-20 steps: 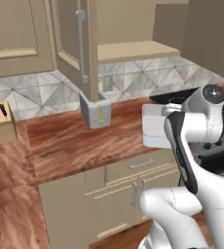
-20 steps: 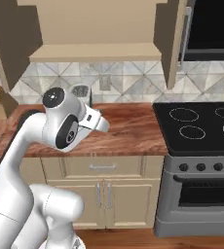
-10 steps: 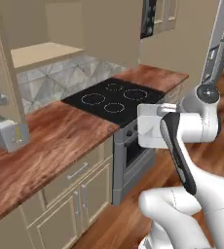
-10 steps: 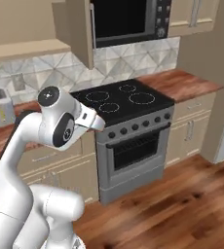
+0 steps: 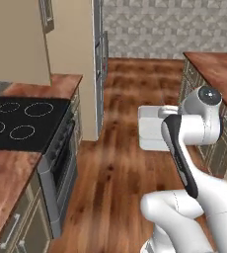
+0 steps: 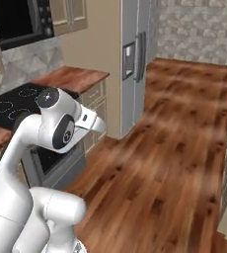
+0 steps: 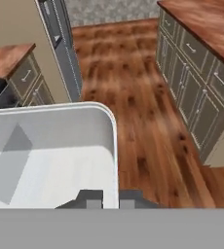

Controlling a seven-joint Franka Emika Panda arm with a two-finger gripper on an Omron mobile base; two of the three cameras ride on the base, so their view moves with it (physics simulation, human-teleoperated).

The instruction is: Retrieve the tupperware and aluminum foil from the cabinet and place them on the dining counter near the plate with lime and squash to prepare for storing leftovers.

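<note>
One thing is in my grip: the tupperware [image 7: 50, 151], whose pale rim passes right between the two dark finger tips of the gripper [image 7: 111, 198] in the hand view, so I read the jaws as clamped on that edge. From the left base view the same container [image 5: 152, 127] shows as a pale, rounded-corner rectangle carried out in front of the arm's wrist, well above the wood floor [image 5: 120, 163]. In the right base view I see only a pale wedge of it [image 6: 92, 121] poking out past the big wrist joint, so I cannot judge the grip from there. The dining counter [image 5: 219, 66] lies ahead and to the right, its reddish-brown top over beige panelled doors; in the hand view it runs along the upper right [image 7: 206, 24], well apart from the container. To my left sits a black stovetop [image 5: 17, 116] with a short stretch of wood counter [image 5: 49, 86] beyond it, and a tall grey refrigerator [image 6: 135, 54] stands past that. I cannot make out the plate, the lime or the squash on the part of the dining counter that shows.
</note>
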